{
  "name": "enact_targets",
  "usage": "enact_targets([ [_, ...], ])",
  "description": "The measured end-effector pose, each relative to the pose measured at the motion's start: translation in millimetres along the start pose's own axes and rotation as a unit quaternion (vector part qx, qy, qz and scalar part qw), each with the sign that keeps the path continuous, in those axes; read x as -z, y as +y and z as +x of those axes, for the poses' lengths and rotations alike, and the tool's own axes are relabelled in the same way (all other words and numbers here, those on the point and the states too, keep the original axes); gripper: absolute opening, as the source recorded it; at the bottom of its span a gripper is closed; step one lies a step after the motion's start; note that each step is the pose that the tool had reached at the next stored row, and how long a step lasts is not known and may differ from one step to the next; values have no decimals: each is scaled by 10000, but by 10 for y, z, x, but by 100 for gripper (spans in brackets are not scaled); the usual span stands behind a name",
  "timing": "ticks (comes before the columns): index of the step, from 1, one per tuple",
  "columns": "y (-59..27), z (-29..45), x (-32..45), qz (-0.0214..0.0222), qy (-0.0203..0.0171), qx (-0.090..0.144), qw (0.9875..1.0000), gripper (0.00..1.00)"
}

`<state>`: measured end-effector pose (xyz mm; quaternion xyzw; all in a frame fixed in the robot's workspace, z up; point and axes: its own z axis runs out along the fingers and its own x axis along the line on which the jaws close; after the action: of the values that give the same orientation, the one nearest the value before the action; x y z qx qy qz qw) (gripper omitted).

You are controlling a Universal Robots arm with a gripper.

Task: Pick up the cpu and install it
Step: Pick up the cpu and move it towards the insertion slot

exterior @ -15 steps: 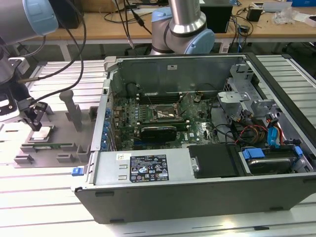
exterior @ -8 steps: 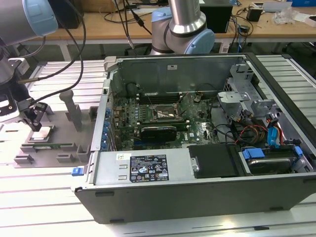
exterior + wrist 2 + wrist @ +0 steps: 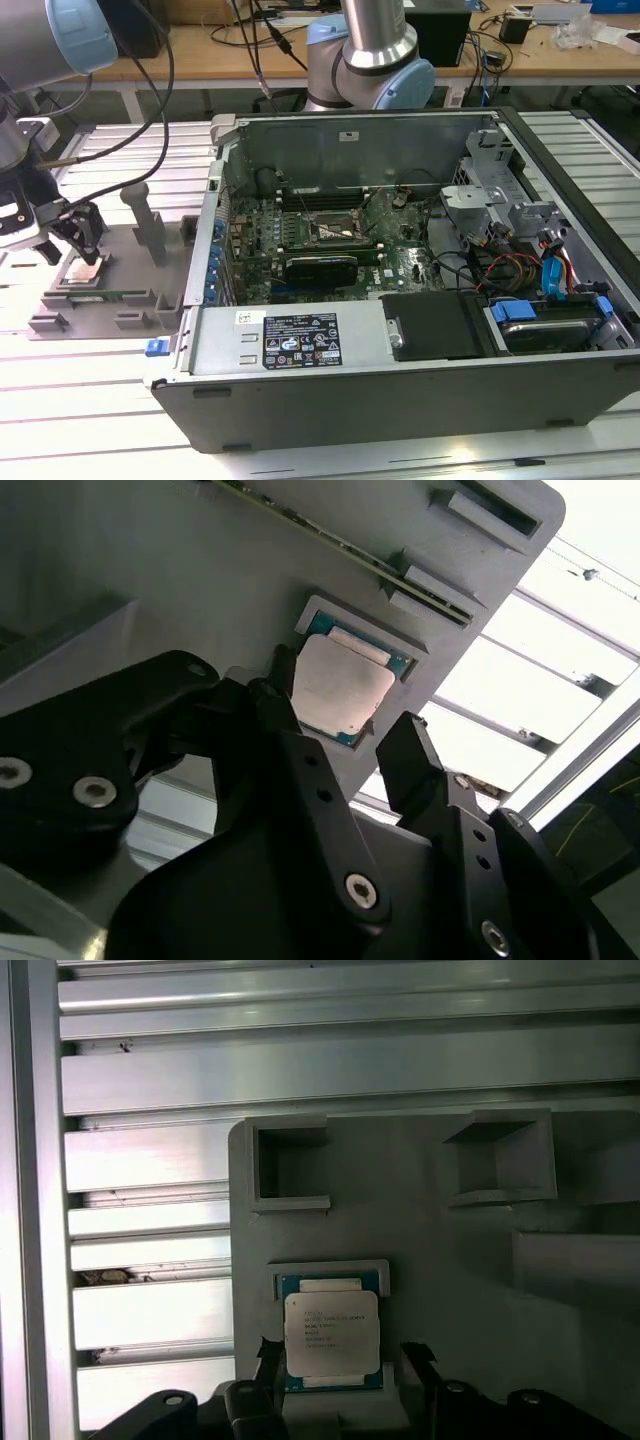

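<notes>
Over on the exterior view's left, the gripper (image 3: 68, 242) hangs low over the grey fixture tray (image 3: 140, 300), which lies on the slatted metal table (image 3: 80, 400) beside the opened computer case (image 3: 300, 345). The cpu (image 3: 82, 272) sits flat in a shallow square pocket of that tray, directly under the gripper, its pale metal top facing up. In the second wrist view the gripper (image 3: 342, 708) is spread open, with one black finger (image 3: 300, 750) on one side of the cpu (image 3: 340, 685) and the other finger (image 3: 415, 765) on the opposite side. The first wrist view shows the same straddle: the gripper (image 3: 340, 1355) has a fingertip (image 3: 268, 1352) close against one edge of the cpu (image 3: 332, 1333), while a clear strip of tray (image 3: 400, 1220) shows between the chip and the other fingertip (image 3: 415, 1352). So nothing is clamped, and the chip rests in its pocket, not lifted. Inside the case, well apart from the tray, the motherboard (image 3: 300, 225) lies flat with its black-framed socket (image 3: 340, 232) near the middle. A grey and blue arm (image 3: 375, 40) stands behind the case.
</notes>
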<state>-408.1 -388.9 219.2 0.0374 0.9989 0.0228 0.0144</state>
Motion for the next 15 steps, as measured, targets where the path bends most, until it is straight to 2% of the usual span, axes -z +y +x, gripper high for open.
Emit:
enact_targets([
  [1, 0, 0, 0, 0, 0, 0, 10000, 60],
  [5, -1, 1, -23, -5, -1, 0, 10000, 60],
  [15, -11, 33, -246, -27, 2, 7, 10000, 60],
])
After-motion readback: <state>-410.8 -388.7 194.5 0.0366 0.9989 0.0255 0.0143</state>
